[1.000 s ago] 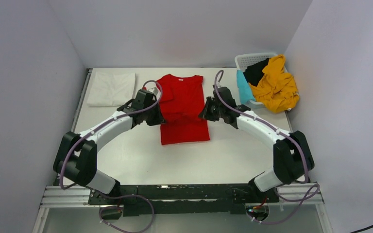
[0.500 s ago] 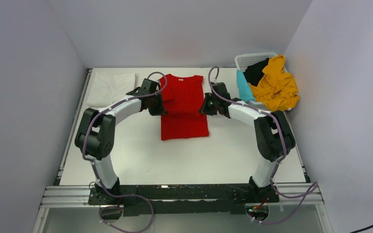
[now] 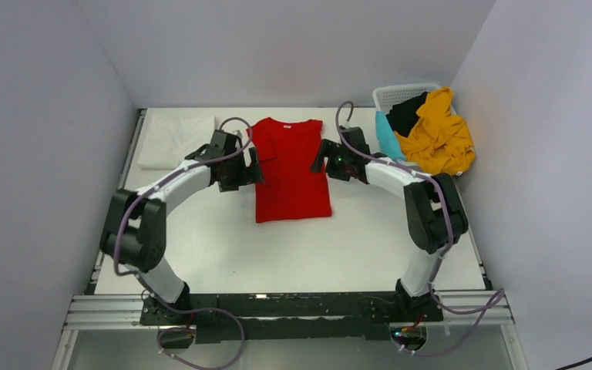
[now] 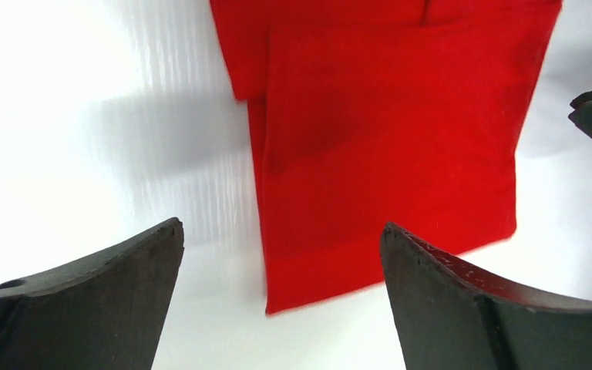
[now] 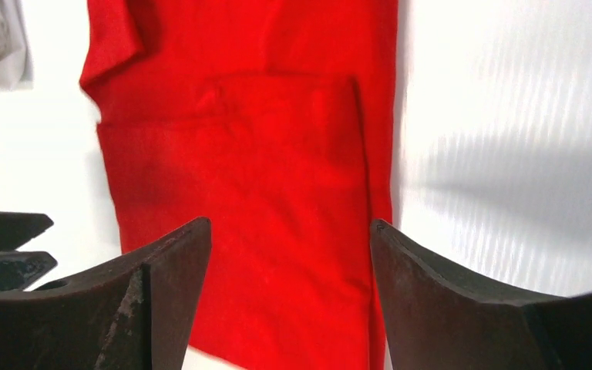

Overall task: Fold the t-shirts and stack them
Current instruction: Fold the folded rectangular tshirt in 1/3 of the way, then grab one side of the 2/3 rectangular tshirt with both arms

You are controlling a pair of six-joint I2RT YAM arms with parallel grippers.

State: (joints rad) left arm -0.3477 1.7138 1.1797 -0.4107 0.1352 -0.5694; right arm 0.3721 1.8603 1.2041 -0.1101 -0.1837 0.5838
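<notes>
Two empty, wide-spread tools, left gripper [image 3: 251, 167] and right gripper [image 3: 319, 159], flanking the bright red cloth t-shirt [image 3: 293, 177], flat midway on the white table [image 3: 223, 247]. Pinch both long edges level, then fold hem to collar.

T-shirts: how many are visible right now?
5: red t-shirt flat in the centre; white t-shirt folded far left; mustard-yellow t-shirt, teal t-shirt and black t-shirt in and over the white lattice basket far right. More may be buried there.
</notes>
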